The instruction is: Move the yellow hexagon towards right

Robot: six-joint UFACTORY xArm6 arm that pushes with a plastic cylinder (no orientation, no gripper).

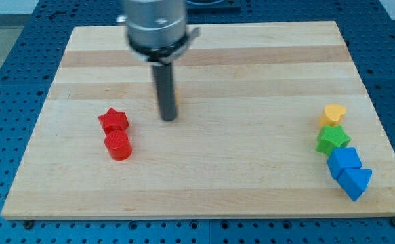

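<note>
A yellow heart lies near the board's right edge, at the top of a column of blocks. My tip [168, 118] rests on the board left of centre, close by the yellow hexagon, which the rod mostly hides. The tip is a short way right of a red star [113, 120] and touches no block. The rod hangs from the arm's grey end [156, 27] at the view's top.
A red cylinder [118, 145] sits just below the red star. Below the yellow heart come a green star [333, 140], a blue cube [345, 161] and a blue triangle [355, 181], packed close together. The wooden board [251, 74] lies on a blue perforated table.
</note>
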